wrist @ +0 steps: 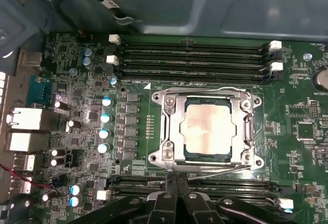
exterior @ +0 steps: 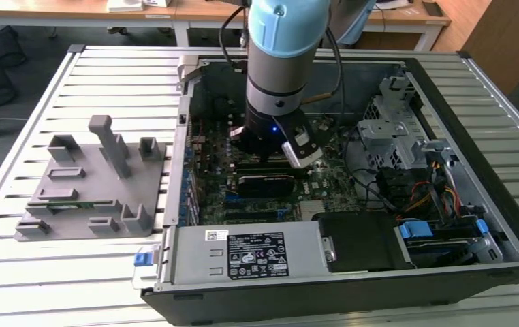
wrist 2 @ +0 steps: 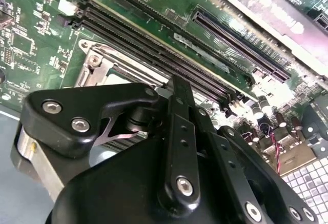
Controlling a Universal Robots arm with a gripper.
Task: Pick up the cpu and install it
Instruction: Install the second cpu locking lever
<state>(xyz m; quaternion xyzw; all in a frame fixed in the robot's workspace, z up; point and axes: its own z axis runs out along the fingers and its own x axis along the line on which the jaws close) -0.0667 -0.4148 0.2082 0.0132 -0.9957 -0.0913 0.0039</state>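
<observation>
The cpu [wrist: 208, 127] sits flat inside the socket frame [wrist: 169, 131] on the motherboard [wrist: 77, 75], evidently seated for installation. The gripper [wrist: 176, 199] hovers just beside it, fingers together, holding nothing.

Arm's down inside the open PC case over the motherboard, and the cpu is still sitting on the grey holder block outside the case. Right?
Not quite. The arm is inside the case over the motherboard, but the cpu sits in the motherboard socket, as the first wrist view shows, not on the grey holder block.
</observation>
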